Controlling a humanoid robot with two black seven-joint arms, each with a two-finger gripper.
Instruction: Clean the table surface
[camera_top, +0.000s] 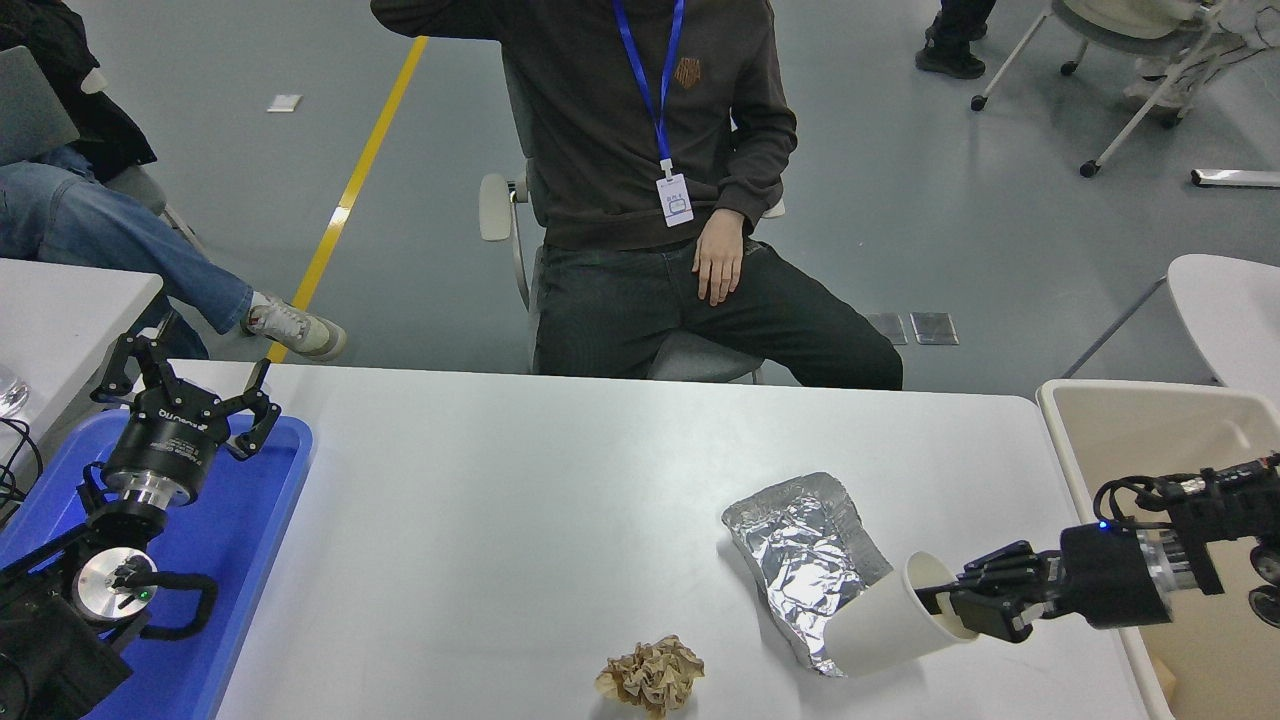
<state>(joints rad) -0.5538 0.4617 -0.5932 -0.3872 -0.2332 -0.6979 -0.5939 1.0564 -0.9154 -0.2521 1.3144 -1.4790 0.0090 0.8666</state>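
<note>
The table surface (520, 520) is a wide matte white top. On it lie a crumpled sheet of silver foil (800, 545) at the right middle and a crumpled brown paper ball (652, 676) near the front edge. My right gripper (950, 603) comes in from the right and is shut on the rim of a white paper cup (885, 630). The cup is tipped on its side, its base pointing left over the foil's front end. My left gripper (190, 385) is parked open over the blue tray at the lower left.
A blue plastic tray (250, 540) sits at the left end. A beige bin (1150, 450) stands off the table's right edge. A person sits at the far side, one hand (718, 262) on a thigh. A smaller white table (60, 300) stands at the left.
</note>
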